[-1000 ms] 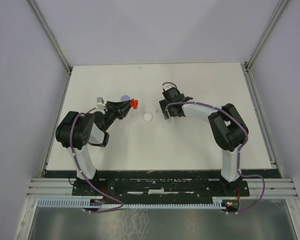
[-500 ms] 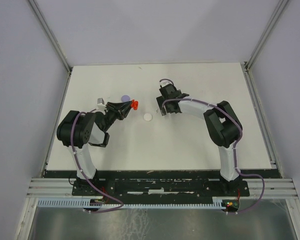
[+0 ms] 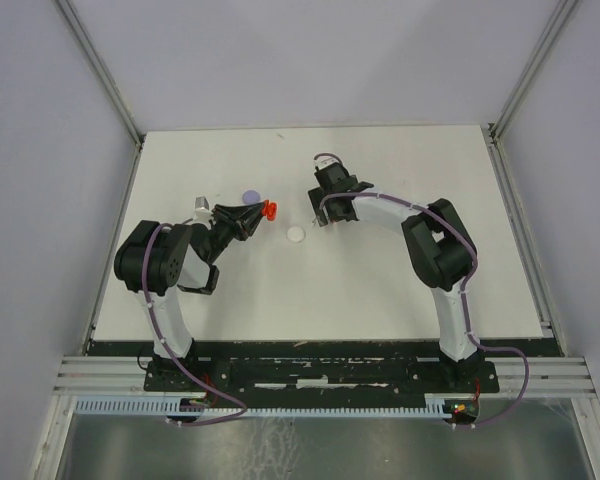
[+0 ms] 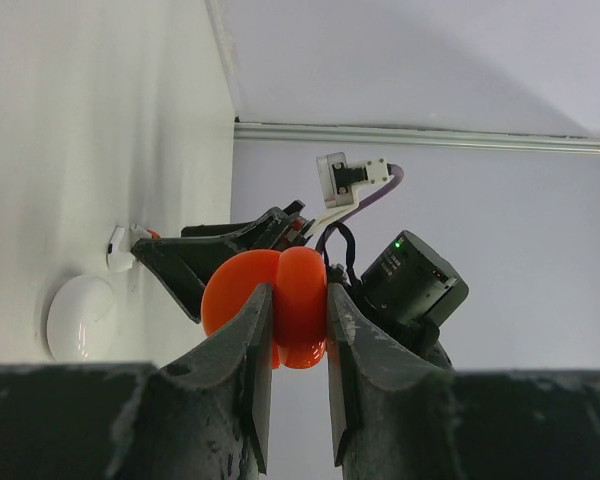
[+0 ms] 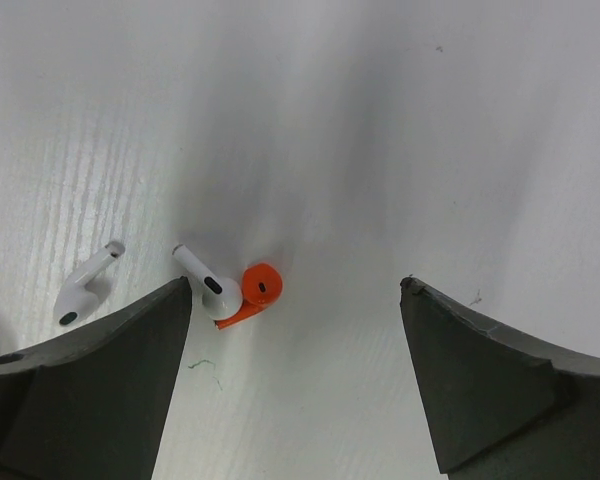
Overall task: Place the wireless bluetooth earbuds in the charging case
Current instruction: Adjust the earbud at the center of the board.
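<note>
My left gripper is shut on an orange-red round charging case and holds it above the table; in the left wrist view the case sits between the two fingers, its two halves parted. My right gripper is open and points down at the table. In the right wrist view an orange-red earbud and a white earbud lie touching each other, near the left finger of that open gripper. A second white earbud lies further left.
A white round disc lies between the two grippers; it also shows in the left wrist view. A lavender disc lies just behind the left gripper. Walls and metal rails bound the white table.
My right gripper has moved left and a little further from the base, over the earbuds. My left gripper has held still with the case.
</note>
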You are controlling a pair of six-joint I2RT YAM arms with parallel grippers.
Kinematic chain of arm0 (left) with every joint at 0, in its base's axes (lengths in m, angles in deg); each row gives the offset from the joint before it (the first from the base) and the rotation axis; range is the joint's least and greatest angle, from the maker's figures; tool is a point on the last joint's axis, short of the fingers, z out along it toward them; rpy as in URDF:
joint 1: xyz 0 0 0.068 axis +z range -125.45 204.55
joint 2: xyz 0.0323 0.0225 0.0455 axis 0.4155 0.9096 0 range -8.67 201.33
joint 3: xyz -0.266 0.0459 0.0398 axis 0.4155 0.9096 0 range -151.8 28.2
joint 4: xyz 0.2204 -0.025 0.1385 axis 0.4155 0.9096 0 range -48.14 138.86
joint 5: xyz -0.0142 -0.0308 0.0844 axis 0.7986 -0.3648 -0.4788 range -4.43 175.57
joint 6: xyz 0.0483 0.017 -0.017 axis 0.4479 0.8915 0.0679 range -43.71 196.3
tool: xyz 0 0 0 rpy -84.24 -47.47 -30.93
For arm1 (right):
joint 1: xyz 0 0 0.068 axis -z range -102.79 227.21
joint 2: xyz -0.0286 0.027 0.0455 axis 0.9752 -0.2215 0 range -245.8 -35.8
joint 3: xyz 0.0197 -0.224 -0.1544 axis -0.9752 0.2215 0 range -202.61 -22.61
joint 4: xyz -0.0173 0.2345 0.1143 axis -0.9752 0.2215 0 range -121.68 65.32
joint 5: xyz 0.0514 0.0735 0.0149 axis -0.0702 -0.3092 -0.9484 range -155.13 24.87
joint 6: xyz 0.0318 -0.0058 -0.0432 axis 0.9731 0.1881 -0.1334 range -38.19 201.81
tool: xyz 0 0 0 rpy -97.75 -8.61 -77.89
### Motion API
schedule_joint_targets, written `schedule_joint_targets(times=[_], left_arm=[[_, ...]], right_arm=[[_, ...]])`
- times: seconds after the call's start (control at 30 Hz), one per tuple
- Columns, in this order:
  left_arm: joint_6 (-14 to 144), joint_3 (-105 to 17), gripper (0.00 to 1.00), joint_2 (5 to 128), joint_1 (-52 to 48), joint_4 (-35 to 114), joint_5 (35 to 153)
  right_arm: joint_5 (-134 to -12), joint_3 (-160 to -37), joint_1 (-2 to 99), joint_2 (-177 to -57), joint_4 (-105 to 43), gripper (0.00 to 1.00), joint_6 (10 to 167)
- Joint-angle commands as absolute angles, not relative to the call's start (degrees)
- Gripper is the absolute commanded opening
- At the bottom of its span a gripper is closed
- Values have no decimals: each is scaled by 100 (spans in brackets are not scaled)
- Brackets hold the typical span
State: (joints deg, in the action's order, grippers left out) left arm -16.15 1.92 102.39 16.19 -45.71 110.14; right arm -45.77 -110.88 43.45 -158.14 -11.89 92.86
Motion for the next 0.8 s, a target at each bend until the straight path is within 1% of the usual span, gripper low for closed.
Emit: schedule_joint_targets(times=[0.0, 0.1, 0.27, 0.77], left_arm=[[-1784, 100, 3, 10269, 1643, -5654, 11131], [-1781, 105, 3, 10277, 1644, -5653, 11127], [-1792, 122, 3, 10235, 1646, -5668, 11137], [-1810, 137, 3, 10194, 1646, -5673, 11141]], right_arm=[[-4680, -10846, 4350, -15460, -1586, 93, 9310], [-4617, -10565, 4348, -15113, -1740, 94, 9395], [-4460, -10701, 4370, -14984, -1619, 94, 9412], [-4630, -11666, 4662, -15644, -1156, 94, 9432]])
